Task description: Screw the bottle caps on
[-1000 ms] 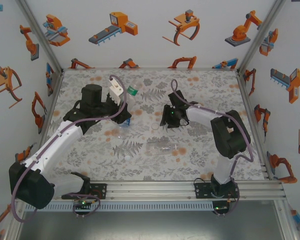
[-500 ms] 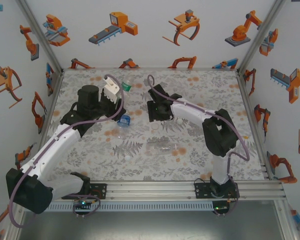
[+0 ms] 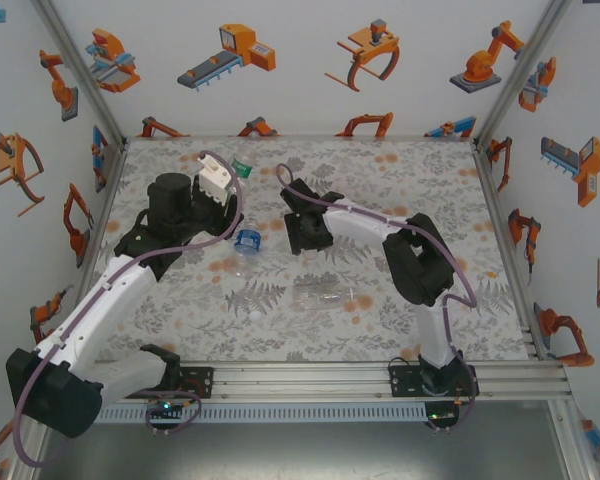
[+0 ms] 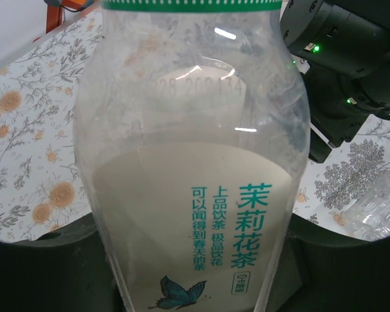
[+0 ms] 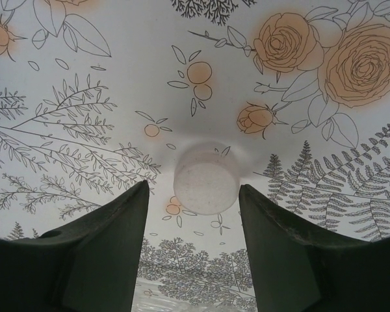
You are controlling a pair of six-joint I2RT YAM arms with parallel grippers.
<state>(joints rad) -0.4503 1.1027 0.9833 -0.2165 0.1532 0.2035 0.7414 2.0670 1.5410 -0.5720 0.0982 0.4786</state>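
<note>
- Gripping pale bottle (image 4: 195, 195) mid-body: left gripper (image 3: 223, 190) jaws clamped on it; thin plastic, likely light and crushable.
- Right gripper (image 5: 194, 190) jaws apart, straddling white cap (image 5: 206, 179) on worktop (image 5: 84, 78); small, stiff, probably slippery, so pinch its rim.

Setting: a robotics lab test cell, not a home or a shop.

Evidence:
- The enclosure is made of white wall panels (image 3: 310, 100) held in bare aluminium profile posts (image 3: 84, 70).
- The panels are printed with orange cartoon drawings of industrial robot arms (image 3: 485, 60) and grippers.
- The left arm (image 3: 110, 295) and right arm (image 3: 420, 265) are bolted side by side to a slotted aluminium rail (image 3: 300, 378) at the near edge.
- A floral printed mat (image 3: 410, 180) covers the work surface wall to wall.
- The left wrist view shows a green status light (image 4: 314, 48) lit on a black arm housing.
</note>
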